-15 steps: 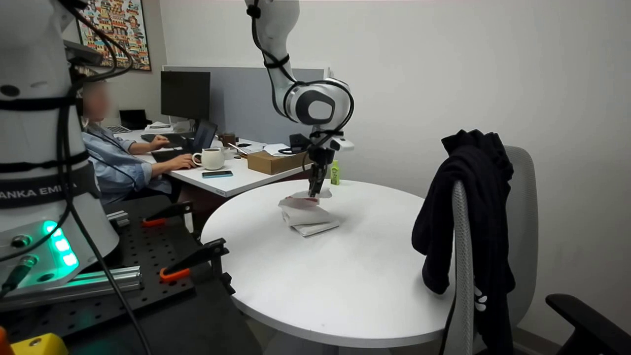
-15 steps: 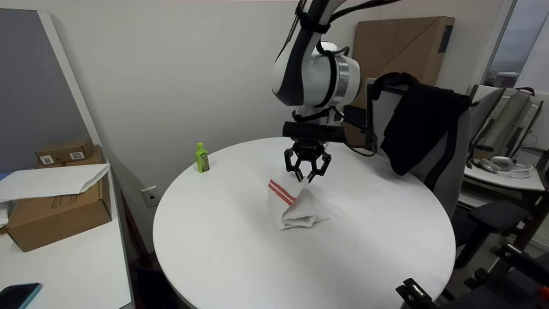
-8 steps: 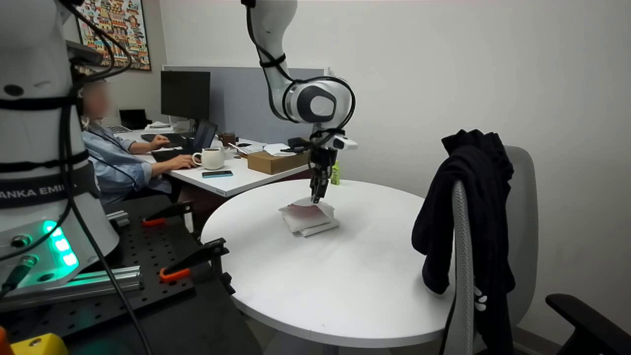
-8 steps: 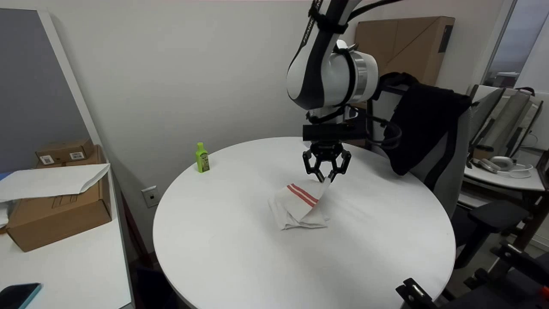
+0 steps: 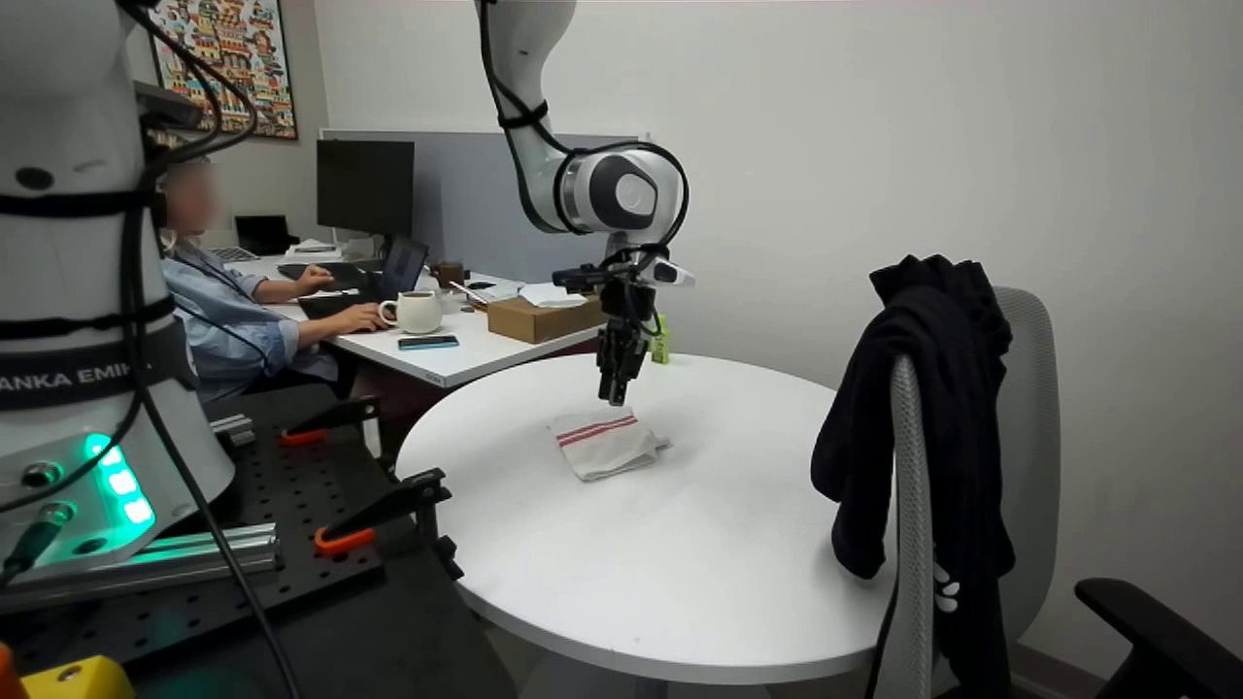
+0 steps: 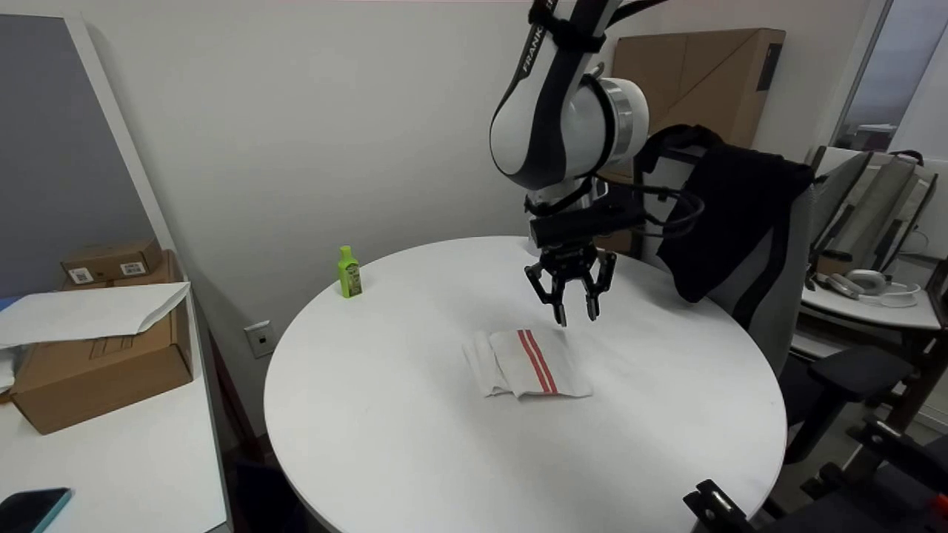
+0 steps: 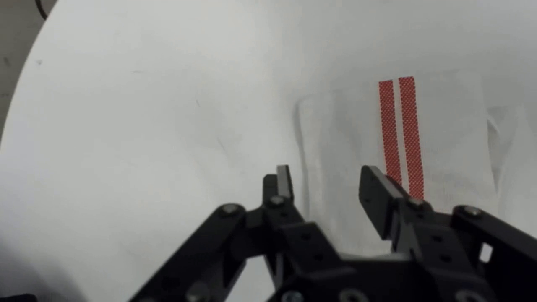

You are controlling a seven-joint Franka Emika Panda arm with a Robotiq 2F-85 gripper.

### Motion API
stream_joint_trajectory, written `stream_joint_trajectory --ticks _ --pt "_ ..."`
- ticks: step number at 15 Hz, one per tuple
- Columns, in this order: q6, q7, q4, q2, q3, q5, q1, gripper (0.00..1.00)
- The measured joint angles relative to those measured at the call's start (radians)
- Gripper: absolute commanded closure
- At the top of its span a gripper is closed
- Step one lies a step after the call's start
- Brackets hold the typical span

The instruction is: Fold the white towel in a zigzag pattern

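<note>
White towel (image 6: 518, 366) lies layered, red stripes (image 7: 390, 130) up, and my end effector (image 6: 577, 314) hangs spread, empty, near the towel's edge; I'd best rise straight, ruffling nothing.

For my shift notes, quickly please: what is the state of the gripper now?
Gripper: open, holding nothing; the white towel lies on the table.
</note>
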Motion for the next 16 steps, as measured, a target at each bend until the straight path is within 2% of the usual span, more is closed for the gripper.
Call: stream_joint_trajectory --ticks 2,4,9,14,16 --pt "-0.015 -0.008 -0.001 0.0 0.007 -0.022 0.01 0.06" --pt "-0.029 -0.017 -0.001 -0.005 0.017 -0.025 0.014 0.0" --pt "-0.094 -0.023 -0.013 -0.091 0.055 -0.025 0.018 0.0" --pt "-0.159 0.02 -0.107 -0.266 0.099 -0.025 0.04 0.0" --pt "-0.162 0.025 -0.122 -0.292 0.108 -0.025 0.04 0.0"
